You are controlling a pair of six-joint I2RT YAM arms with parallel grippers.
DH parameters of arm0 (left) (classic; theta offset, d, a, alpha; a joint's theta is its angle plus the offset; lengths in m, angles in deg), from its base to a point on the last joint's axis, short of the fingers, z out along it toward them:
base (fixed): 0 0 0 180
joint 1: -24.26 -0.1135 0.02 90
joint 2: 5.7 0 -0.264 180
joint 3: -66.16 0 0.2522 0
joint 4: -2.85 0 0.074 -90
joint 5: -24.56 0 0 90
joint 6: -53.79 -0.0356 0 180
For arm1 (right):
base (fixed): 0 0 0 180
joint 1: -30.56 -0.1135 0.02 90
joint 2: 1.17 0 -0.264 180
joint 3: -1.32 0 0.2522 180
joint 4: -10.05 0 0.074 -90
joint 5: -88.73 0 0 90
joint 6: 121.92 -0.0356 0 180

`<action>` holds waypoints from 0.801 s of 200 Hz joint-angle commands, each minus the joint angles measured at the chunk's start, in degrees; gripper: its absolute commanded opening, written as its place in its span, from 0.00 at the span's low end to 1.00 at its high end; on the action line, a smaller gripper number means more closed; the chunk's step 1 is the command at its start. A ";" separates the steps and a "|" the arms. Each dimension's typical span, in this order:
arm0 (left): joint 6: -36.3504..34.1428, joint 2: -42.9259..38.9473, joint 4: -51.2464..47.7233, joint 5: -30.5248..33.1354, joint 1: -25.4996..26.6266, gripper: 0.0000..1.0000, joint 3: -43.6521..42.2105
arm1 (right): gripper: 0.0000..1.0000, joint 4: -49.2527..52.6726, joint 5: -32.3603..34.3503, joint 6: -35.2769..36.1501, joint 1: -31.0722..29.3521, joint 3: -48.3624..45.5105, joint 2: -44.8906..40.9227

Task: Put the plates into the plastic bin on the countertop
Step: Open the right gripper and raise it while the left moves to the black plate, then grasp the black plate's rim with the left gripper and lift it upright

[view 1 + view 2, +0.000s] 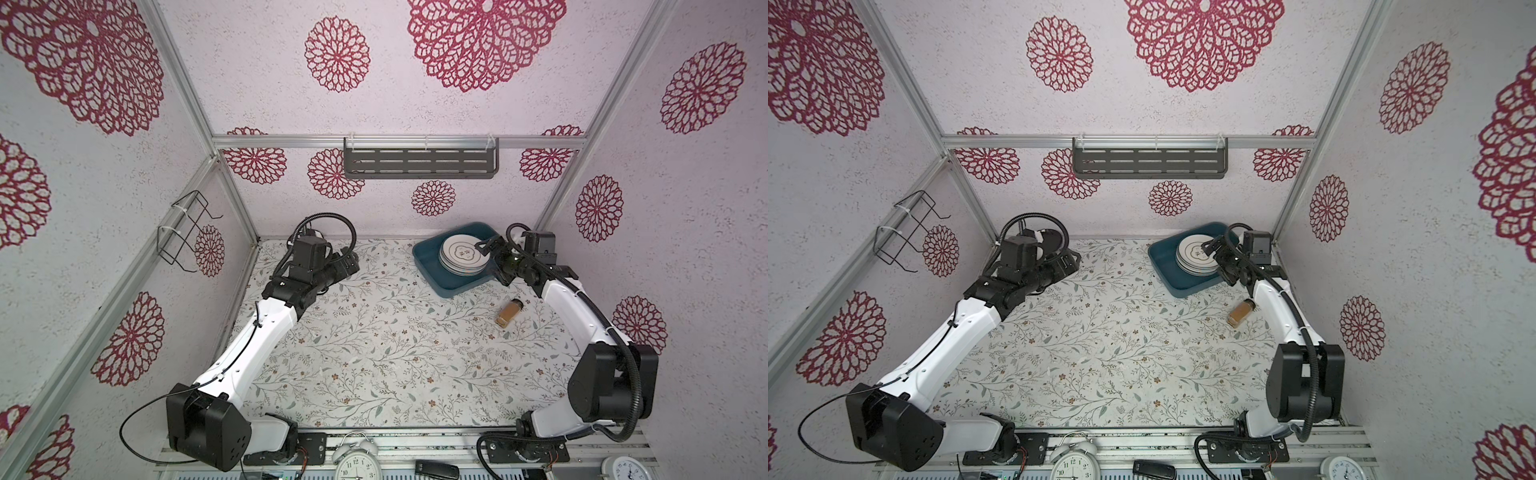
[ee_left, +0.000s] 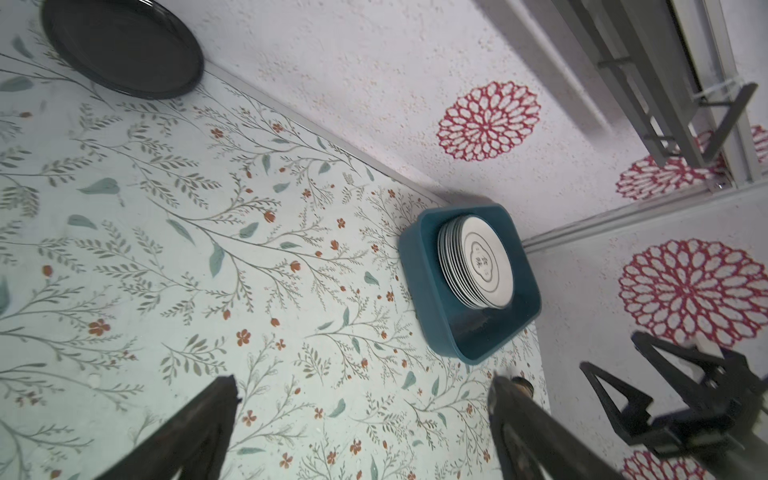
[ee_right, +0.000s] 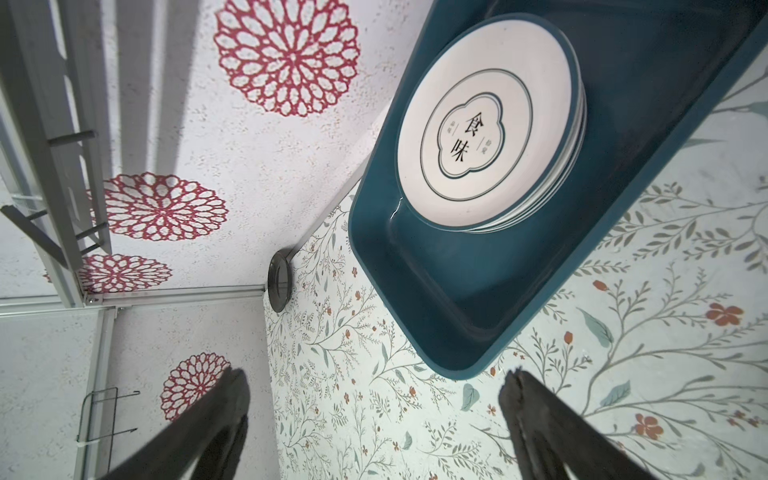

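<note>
The plates (image 3: 486,124) sit stacked in the far end of the plastic bin (image 3: 478,291). The top one is white with a dark cloud outline around black characters, and the bin's near end is bare. The bin stands on the leaf-printed bench (image 1: 374,353), close against the back wall. My right fingers (image 3: 203,432) are spread wide and hold nothing. In both top views they hang over the bin's right rim, just beside the stack. My left fingers (image 2: 195,440) are also spread and empty, well apart from the bin on its left. One black plate (image 2: 120,45) lies on the bench at the back wall, well left of the bin. A spice jar (image 1: 509,318) lies on its side near the bin's front right corner. A grey slotted shelf (image 1: 419,162) hangs on the red-flowered wall above the bin.
</note>
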 commanded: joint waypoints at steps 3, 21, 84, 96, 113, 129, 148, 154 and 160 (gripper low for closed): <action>1.09 2.76 3.11 -3.38 -5.97 0.97 -0.11 | 0.99 -1.63 2.63 2.26 -1.18 0.35 -3.30; 1.48 5.92 5.66 -5.93 -10.36 0.97 0.53 | 0.99 -3.59 4.78 2.11 -2.64 0.37 -3.27; 6.55 21.83 10.38 -11.27 -22.24 0.97 7.94 | 0.99 -13.06 13.32 -0.53 -7.71 -0.27 -1.09; 7.99 25.25 11.30 -12.56 -23.96 0.97 9.58 | 0.99 -13.86 15.13 -0.45 -8.56 -0.53 -0.90; 10.30 29.59 13.42 -14.49 -26.36 0.97 11.15 | 0.99 -15.82 16.96 -0.81 -9.62 -1.40 -0.67; 12.24 33.35 15.85 -16.20 -28.18 0.97 12.18 | 0.99 -17.56 18.60 -1.71 -10.57 -2.47 -0.58; 14.03 38.95 17.92 -17.90 -29.67 0.97 14.09 | 0.99 -19.51 20.09 -2.62 -11.82 -3.74 -0.38; 14.60 40.31 18.49 -18.27 -29.93 0.97 14.75 | 0.99 -20.07 20.52 -2.86 -12.16 -4.07 -0.37; 15.22 41.64 19.43 -18.90 -30.21 0.97 15.24 | 0.99 -20.55 21.03 -3.07 -12.60 -4.37 -0.29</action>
